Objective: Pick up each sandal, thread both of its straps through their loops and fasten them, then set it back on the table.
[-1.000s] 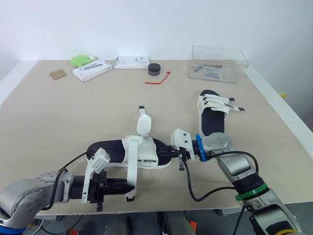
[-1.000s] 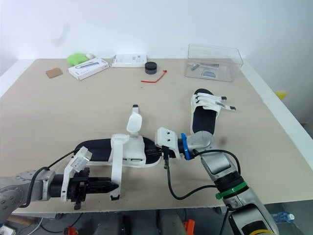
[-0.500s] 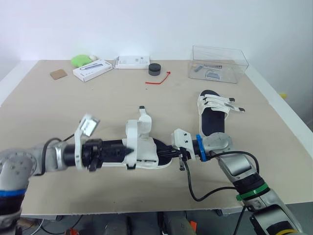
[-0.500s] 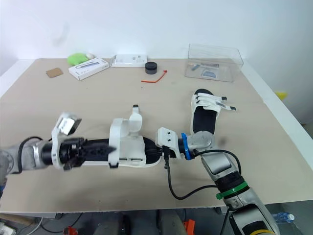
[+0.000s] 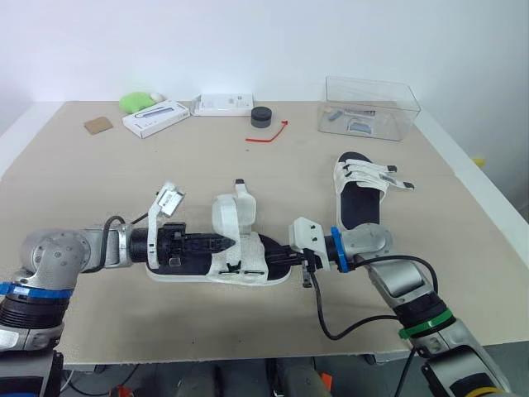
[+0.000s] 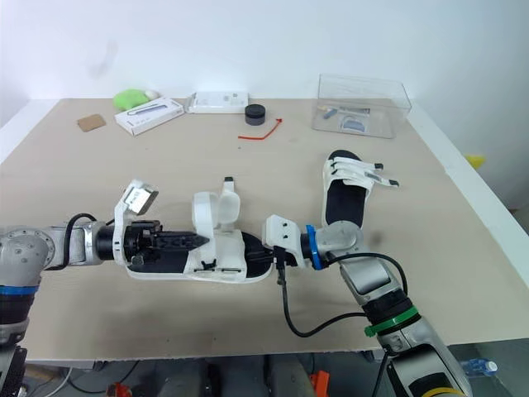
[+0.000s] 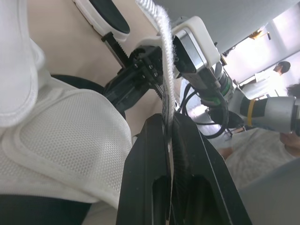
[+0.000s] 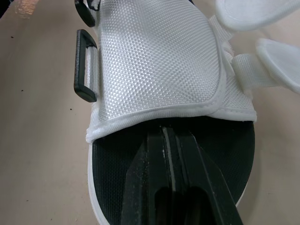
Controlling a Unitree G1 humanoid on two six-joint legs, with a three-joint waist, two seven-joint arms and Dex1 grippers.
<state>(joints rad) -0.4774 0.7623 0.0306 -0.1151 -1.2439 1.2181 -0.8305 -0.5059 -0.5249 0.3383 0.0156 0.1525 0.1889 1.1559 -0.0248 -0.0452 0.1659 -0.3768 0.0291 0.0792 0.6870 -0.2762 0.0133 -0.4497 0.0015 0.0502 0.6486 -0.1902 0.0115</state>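
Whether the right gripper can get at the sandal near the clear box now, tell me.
Probably not yet: the right gripper is shut on the near sandal. Nothing stands between it and the far sandal, though.

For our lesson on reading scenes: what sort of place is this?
Likely a robotics lab or test room: a plain worktable by a white wall, a sandal staged for practice, a clear plastic box.

The left arm (image 5: 62, 252) and right arm (image 5: 405, 289) are silver-grey metal, each trailing a black cable (image 5: 319, 308). There's a blue ring (image 5: 335, 250) at the right wrist, a green band (image 5: 423, 324) further back, and a white camera housing (image 5: 307, 232) tops each wrist.
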